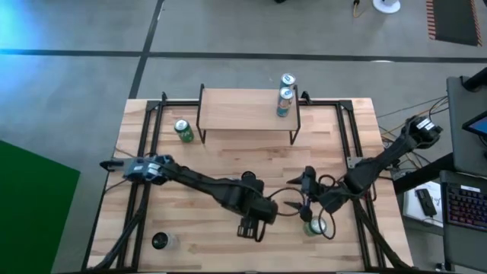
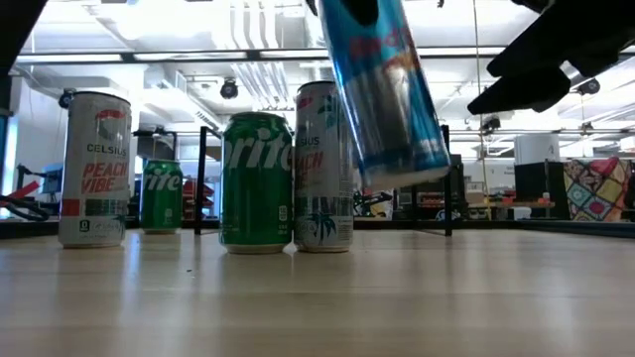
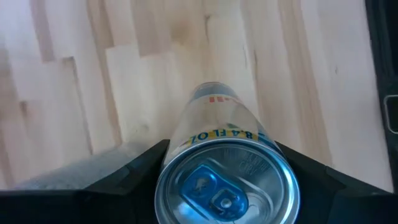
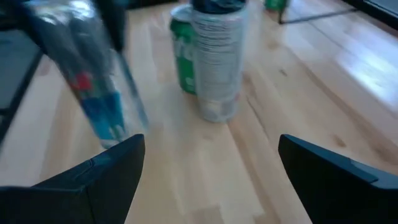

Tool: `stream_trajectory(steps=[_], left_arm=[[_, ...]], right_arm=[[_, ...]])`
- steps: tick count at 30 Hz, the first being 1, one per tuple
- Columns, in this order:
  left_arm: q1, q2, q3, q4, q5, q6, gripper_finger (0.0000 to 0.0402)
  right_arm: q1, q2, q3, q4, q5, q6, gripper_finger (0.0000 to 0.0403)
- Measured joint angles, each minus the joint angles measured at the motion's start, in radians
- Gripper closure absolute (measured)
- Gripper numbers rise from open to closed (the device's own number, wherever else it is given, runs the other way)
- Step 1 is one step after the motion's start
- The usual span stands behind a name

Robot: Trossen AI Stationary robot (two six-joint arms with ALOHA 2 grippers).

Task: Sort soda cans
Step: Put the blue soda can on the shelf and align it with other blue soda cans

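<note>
The left gripper [image 3: 227, 171] is clamped around a blue-and-silver can [image 2: 382, 89], held clear of the table and tilted; just below and beside it stand a Sprite can [image 2: 256, 183] and a pale Celsius can [image 2: 322, 169], touching (or nearly so). The right gripper [image 4: 211, 168] hangs close by, fingers wide, empty. Risk — the tilted can slipping, or knocking the standing pair on its way; the two arms could also collide.
</note>
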Motion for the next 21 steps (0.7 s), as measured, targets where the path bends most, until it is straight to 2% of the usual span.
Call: stream_trajectory(steps=[4, 9, 14, 21], left_arm=[[0.030, -0.016, -0.036, 0.000, -0.010, -0.010, 0.0170], [0.032, -0.018, -0.021, 0.039, -0.037, 0.010, 0.0170], [0.019, -0.029, -0.021, 0.049, -0.126, 0.011, 0.0170], [0.005, -0.034, -0.023, 0.047, -0.123, 0.001, 0.0167]], right_arm=[[0.005, 0.079, -0.035, 0.222, -0.059, -0.066, 0.0044], [-0.031, 0.201, -0.037, 0.401, -0.134, -0.154, 0.0044], [-0.042, 0.290, -0.030, 0.617, -0.188, -0.258, 0.0044], [-0.054, 0.353, -0.030, 0.724, -0.251, -0.308, 0.0044]])
